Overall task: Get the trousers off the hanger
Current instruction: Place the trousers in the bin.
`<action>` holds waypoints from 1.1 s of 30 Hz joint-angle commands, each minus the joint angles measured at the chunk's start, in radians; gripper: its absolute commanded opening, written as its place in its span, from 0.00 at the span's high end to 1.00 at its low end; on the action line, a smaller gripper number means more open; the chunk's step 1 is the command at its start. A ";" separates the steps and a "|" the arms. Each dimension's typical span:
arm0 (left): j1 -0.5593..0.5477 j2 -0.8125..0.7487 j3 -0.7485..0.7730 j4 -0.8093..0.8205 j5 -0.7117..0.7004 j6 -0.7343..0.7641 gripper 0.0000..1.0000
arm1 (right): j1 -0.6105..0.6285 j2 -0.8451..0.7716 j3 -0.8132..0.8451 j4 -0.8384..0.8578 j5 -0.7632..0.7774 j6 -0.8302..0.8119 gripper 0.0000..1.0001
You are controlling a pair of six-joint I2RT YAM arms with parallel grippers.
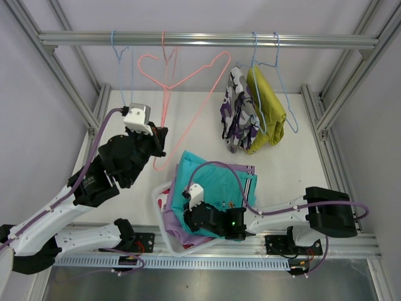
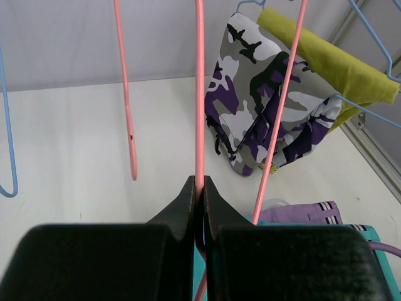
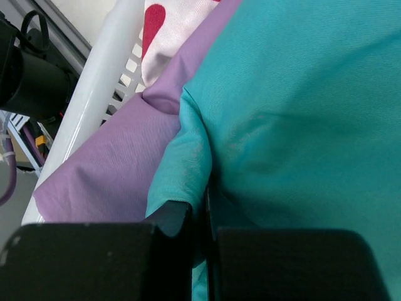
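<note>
My left gripper point(image 2: 200, 188) is shut on a wire of the empty pink hanger point(image 2: 199, 94), which hangs from the rail point(image 1: 207, 39); the top view shows it too point(image 1: 160, 141). The camouflage shorts point(image 1: 237, 110) and the mustard yellow shorts point(image 1: 266, 106) hang on blue hangers at the right, also seen in the left wrist view point(image 2: 263, 94) point(image 2: 332, 63). My right gripper point(image 3: 199, 210) is shut on a fold of the teal shorts point(image 3: 301, 113), which lie on top in the white basket point(image 1: 164, 213). The lilac shorts point(image 3: 113, 175) and the red-and-white shorts point(image 3: 169, 25) lie under them.
An empty blue hanger point(image 1: 122, 56) hangs at the left of the rail. Aluminium frame posts point(image 1: 326, 113) stand at both sides of the white table. The basket rim point(image 3: 94, 100) runs close to my right gripper.
</note>
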 commanded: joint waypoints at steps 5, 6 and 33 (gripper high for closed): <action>0.007 0.008 0.000 0.033 0.020 0.000 0.99 | 0.063 -0.009 0.105 -0.053 -0.009 0.043 0.75; 0.007 0.010 0.000 0.031 0.021 -0.002 0.99 | 0.064 -0.029 0.111 -0.085 0.029 0.041 0.69; 0.005 0.041 0.004 0.022 0.041 -0.003 0.99 | -0.043 -0.434 -0.055 -0.347 0.258 0.047 1.00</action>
